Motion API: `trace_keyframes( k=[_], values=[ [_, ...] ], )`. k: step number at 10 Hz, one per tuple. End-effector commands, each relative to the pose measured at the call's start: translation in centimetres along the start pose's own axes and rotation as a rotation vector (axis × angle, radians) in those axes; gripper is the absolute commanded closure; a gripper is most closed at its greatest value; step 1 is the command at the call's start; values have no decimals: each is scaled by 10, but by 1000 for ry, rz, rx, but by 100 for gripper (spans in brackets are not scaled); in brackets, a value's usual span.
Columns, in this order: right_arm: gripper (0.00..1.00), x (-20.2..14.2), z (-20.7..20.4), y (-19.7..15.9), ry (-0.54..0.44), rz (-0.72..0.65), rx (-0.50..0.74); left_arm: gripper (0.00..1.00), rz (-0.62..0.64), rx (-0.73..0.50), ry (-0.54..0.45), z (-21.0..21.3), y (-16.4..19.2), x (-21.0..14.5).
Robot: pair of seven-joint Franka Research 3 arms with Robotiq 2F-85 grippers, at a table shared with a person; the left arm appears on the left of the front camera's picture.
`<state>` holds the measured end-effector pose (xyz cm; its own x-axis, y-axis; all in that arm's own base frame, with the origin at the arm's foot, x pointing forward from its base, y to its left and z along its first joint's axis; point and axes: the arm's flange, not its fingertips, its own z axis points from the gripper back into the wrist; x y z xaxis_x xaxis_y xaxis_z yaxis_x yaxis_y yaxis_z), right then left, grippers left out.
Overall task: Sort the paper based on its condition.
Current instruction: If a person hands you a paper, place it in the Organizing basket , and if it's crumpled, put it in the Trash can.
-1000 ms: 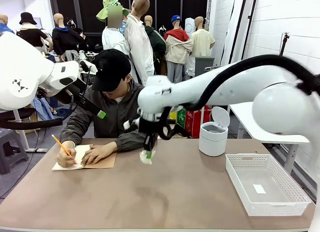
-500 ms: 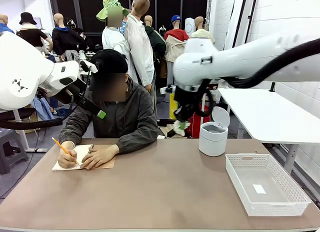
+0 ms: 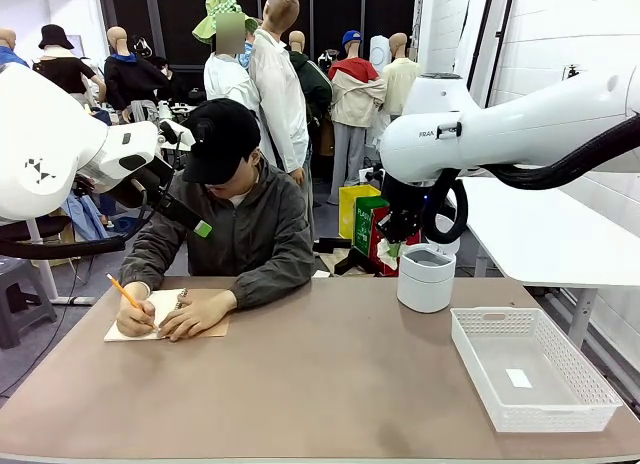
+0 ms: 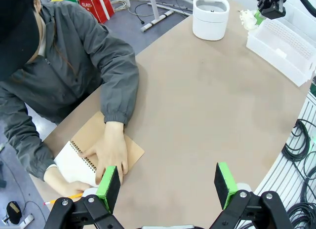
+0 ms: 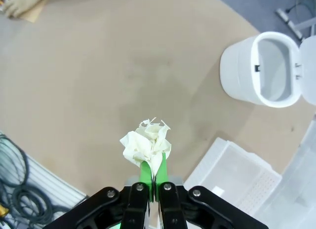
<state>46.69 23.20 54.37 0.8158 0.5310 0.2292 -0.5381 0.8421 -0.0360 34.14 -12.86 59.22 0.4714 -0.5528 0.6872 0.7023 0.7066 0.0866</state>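
Observation:
A crumpled wad of off-white paper (image 5: 147, 145) is pinched in my right gripper (image 5: 154, 171), which is shut on it. In the front view this gripper (image 3: 388, 248) hangs in the air just left of the small white bin (image 3: 426, 276), whose lid stands open. The left wrist view shows the paper wad (image 4: 247, 18) at the right gripper (image 4: 261, 13), between the bin (image 4: 211, 14) and the basket (image 4: 291, 46). My left gripper (image 4: 168, 178) is open, high above the table's left side, holding nothing; one green pad (image 3: 203, 228) shows in the front view.
A person at the far left writes with a pencil in a spiral notebook (image 3: 165, 314) with a brown cover. A white mesh basket (image 3: 470, 349) at the right holds a tiny white slip (image 3: 518, 377). Bare tabletop lies in the middle.
My right arm has swung from above the table's middle to the right and up, carrying the crumpled paper to beside the white bin. The left arm has not moved.

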Motion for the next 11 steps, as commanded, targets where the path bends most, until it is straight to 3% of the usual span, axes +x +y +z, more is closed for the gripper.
trace_keyframes(
  k=[1,3,7,11],
  values=[
    [100,1,0,-6,20,-6,4,0,3,-5,2,1,2,1],
    [100,0,-1,-2,4,-2,1,0,3,-5,2,1,2,1],
    [100,-3,-3,-61,13,-230,-283,0,3,-5,2,1,2,1],
    [100,8,-14,-107,73,-196,-381,0,3,-5,2,1,2,1]
  ],
)
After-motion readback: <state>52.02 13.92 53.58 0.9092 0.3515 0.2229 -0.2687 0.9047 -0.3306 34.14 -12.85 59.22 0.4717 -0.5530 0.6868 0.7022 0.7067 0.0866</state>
